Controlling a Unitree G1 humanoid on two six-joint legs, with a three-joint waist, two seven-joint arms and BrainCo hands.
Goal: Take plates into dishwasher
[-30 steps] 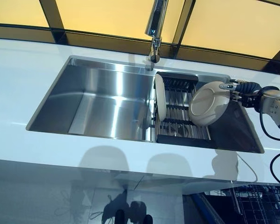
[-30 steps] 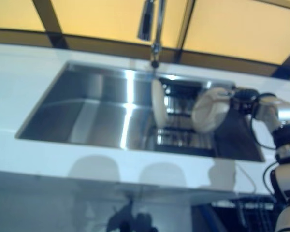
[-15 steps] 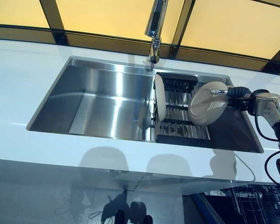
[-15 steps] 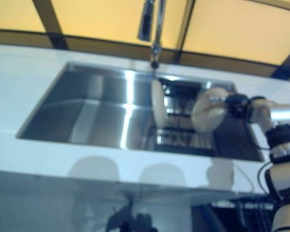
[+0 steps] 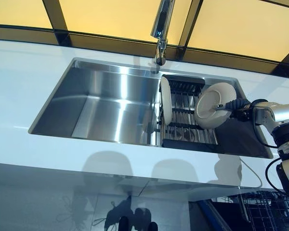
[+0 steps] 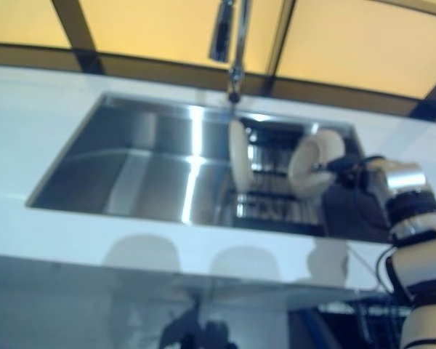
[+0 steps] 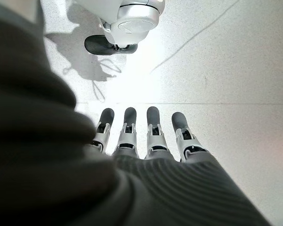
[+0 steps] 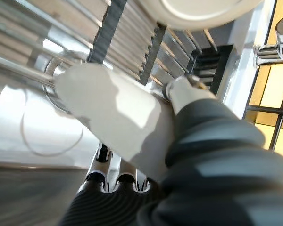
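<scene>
My right hand [image 5: 237, 107], pinching the plate [image 5: 213, 106], held it tilted above the rack [image 5: 185, 115], ready for carrying to the dishwasher.

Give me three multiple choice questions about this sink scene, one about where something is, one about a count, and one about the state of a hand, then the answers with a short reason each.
1. Where does the upright plate stand?
A. On the white counter
B. In the drying rack in the sink's right part
C. Under the faucet in the bare basin

2. How many plates show?
A. One
B. Two
C. Four

3. What is the right hand doing?
A. Pinching a plate
B. Hanging free
C. Touching the faucet

Answers:
1 B: the upright plate stands on edge in the drying rack.
2 B: that one plus the held plate.
3 A: the right hand has thumb and fingers on either face of the held plate, as its wrist view shows.
</scene>
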